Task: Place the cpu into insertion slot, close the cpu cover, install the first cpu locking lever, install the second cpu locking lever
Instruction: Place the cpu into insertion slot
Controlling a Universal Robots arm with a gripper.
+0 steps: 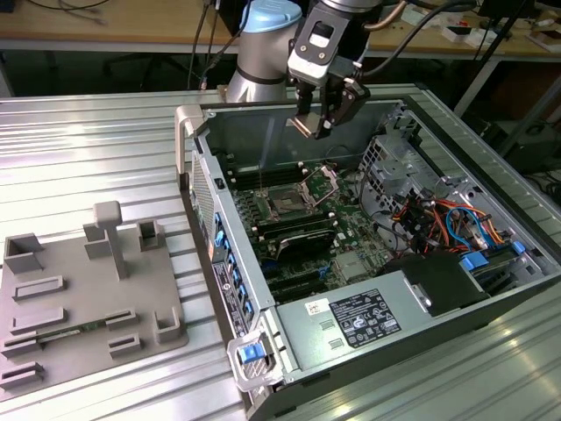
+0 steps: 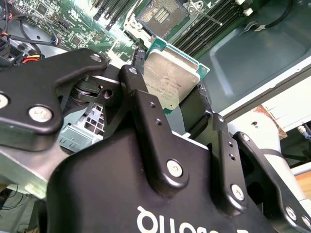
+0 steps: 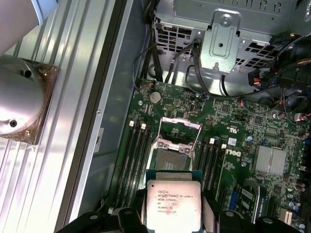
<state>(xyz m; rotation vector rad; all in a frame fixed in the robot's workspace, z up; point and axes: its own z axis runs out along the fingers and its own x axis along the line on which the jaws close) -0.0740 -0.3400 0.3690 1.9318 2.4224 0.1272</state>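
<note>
My gripper [image 1: 317,123] hangs above the open computer case, shut on the cpu [image 1: 304,127]. In both wrist views the cpu [image 2: 171,76] [image 3: 170,205] shows its silver-grey top and green edge, pinched between the two black fingers [image 2: 138,97]. Below it on the motherboard lies the insertion slot [image 1: 285,201] [image 2: 163,14] [image 3: 171,158], its dark centre bare. The cpu cover [image 1: 321,182] [image 3: 180,129] stands swung up at the slot's far side. A thin metal locking lever [image 2: 211,17] sticks out beside the slot.
Long black memory slots [image 1: 302,230] flank the socket. A drive cage with coloured cables [image 1: 438,219] fills the case at the exterior view's right, and a power supply [image 1: 364,317] sits at the front. A grey fixture plate [image 1: 79,298] lies on the ribbed table outside the case.
</note>
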